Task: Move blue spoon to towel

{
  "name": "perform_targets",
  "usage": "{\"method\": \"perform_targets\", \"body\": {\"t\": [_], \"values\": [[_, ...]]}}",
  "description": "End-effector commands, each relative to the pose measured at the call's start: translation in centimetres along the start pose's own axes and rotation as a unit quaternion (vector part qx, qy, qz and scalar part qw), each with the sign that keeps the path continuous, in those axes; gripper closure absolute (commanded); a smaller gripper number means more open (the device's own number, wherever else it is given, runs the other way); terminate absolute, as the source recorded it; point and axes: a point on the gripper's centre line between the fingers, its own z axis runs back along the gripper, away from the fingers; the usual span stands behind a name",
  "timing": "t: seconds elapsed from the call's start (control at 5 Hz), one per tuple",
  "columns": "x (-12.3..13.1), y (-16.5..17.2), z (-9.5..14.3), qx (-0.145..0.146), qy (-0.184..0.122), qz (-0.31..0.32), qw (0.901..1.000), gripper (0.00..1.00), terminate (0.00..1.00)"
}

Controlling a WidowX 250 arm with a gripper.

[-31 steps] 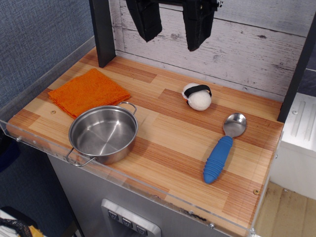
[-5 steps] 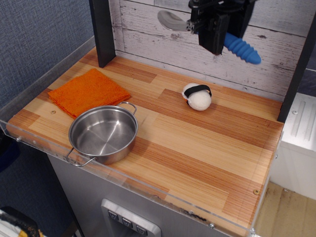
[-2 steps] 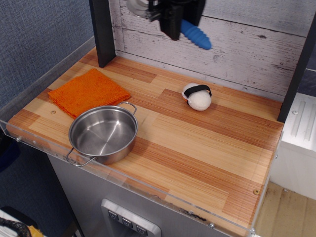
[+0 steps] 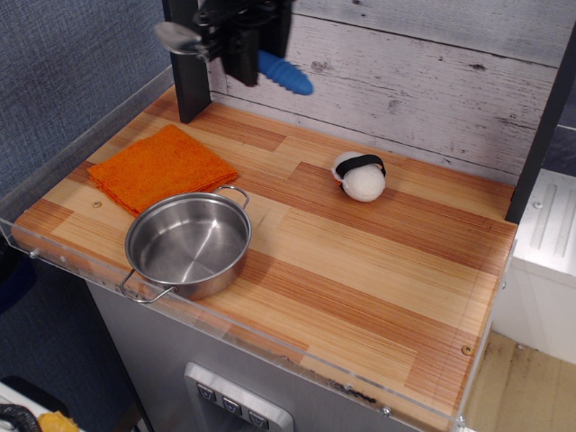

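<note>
Blue handle: the blue spoon point(image 4: 256, 61) hangs crosswise in the air at the upper left of the frame, silver bowl poking left, ribbed handle poking right and slightly down.
Gripper: the gripper point(image 4: 241, 56) is clamped on the blue spoon near where bowl meets handle, jaws closed around it.
Towel: the orange towel point(image 4: 160, 168) lies flat at left centre, below and left of the load, just touching the steel pot point(image 4: 188, 245) at its near corner.
Risk one: release from this height and the spoon may bounce or roll off the cloth, perhaps clattering into the pot.
Risk two: a grip so far from the heavy handle's middle could let it pivot or slip.
Risk three: the dark post point(image 4: 187, 81) stands close by; the bowl could clip it.
Hidden: the gripper's upper body is cut off by the top edge; the fingertip contact is too dark to read.
Bystander: the white ball with a black band point(image 4: 359, 175) sits well clear at centre right.
</note>
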Motion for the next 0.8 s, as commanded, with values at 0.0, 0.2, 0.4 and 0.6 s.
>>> {"method": "perform_targets", "body": {"t": [0.0, 0.2, 0.4, 0.6], "values": [[2.1, 0.0, -2.5, 0.001, -0.013, 0.048, 0.9987, 1.0, 0.0], [2.1, -0.8, -4.2, 0.013, -0.023, 0.049, 0.9985, 1.0, 0.0], [2.1, -2.1, -6.5, 0.018, -0.022, 0.047, 0.9985, 1.0, 0.0], [2.1, -3.1, -7.8, 0.015, -0.022, 0.051, 0.9984, 1.0, 0.0]]}}
